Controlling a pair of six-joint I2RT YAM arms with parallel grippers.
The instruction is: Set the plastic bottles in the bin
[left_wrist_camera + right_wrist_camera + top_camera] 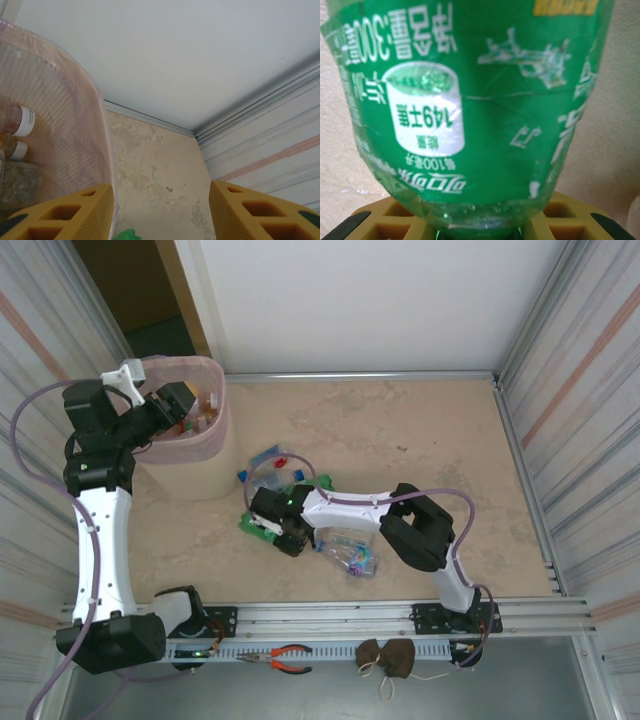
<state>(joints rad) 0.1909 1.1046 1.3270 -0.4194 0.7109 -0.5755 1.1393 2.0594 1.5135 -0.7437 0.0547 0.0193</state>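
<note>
The pale pink bin [205, 445] stands at the back left, and my left gripper [183, 406] hovers open over its rim with nothing held. In the left wrist view the bin wall [60, 130] curves past the left finger of this gripper [162, 215], with white-capped bottles [20, 122] inside. My right gripper [274, 524] is down on the table, shut on a green bottle [258, 525]. That green-labelled bottle [470, 100] sits between the yellow fingers of the right gripper [480, 227]. More bottles lie around it: blue-capped ones [270, 468] and clear ones [350, 550].
Pale striped walls [570, 420] close in both sides of the beige table [420, 440]. Orange-handled pliers [290, 658] and a brown pouch [388, 658] lie on the front rail. The right arm's elbow [418, 528] rests low beside the clear bottles.
</note>
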